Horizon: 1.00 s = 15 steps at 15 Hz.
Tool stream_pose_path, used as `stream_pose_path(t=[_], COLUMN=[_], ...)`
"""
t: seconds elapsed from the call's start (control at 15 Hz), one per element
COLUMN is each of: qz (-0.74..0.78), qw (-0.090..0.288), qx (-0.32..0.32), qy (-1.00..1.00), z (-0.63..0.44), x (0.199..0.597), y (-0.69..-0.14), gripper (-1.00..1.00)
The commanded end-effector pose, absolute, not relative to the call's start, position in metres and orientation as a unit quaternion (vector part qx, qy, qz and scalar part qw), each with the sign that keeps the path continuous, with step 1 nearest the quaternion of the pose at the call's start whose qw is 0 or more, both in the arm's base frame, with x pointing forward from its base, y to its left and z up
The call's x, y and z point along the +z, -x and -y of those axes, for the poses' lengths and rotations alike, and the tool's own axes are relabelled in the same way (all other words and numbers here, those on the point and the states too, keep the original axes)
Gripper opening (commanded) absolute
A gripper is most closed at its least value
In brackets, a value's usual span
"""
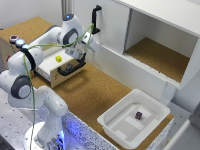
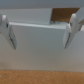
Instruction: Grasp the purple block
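The purple block (image 1: pixel 138 115) is a tiny dark cube lying inside the white tub (image 1: pixel 112 129) at the exterior view's lower right. My gripper (image 1: pixel 81 56) hangs far from it, toward the exterior view's left, high above the black handle of an open drawer (image 1: pixel 48 70). In the wrist view the gripper (image 2: pixel 40 45) is open: the two fingers (image 2: pixel 10 35) stand wide apart with nothing between them, facing a white cabinet wall. The purple block does not show in the wrist view.
A small yellow cube (image 1: pixel 58 58) sits in the open drawer. A large white cabinet (image 1: pixel 115 30) with an open compartment (image 1: pixel 157 57) and a black door handle (image 1: pixel 96 20) stands behind. A brown cork surface (image 1: pixel 90 95) lies between drawer and tub.
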<state>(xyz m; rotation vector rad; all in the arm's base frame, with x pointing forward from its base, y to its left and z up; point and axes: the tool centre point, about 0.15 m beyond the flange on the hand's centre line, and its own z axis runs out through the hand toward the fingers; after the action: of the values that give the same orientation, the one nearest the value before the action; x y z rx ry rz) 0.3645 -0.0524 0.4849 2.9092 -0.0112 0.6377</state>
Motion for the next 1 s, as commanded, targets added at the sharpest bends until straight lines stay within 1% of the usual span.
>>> stream_pose_path(t=[0.0,0.27,0.47,0.73,0.8,0.87,0.93], qz=[-0.049,-0.079,-0.091,-0.087,-0.095,-0.097,-0.106], qw=[0.031,0.027,0.026,0.029,0.040,0.030,0.029], qx=[0.202,0.195,0.173,0.137,0.131,0.125,0.124], qy=[-0.978,-0.977,-0.980,-0.986,-0.986,-0.987,-0.986], z=[0.198,0.289,0.331,0.385,0.392,0.399,0.406], x=[0.442,0.431,0.412,0.366,0.354,0.345,0.335], y=[-0.337,-0.315,-0.311,-0.329,-0.335,-0.340,-0.346], gripper=[1.00,1.00,1.00,1.00,1.00,1.00,1.00])
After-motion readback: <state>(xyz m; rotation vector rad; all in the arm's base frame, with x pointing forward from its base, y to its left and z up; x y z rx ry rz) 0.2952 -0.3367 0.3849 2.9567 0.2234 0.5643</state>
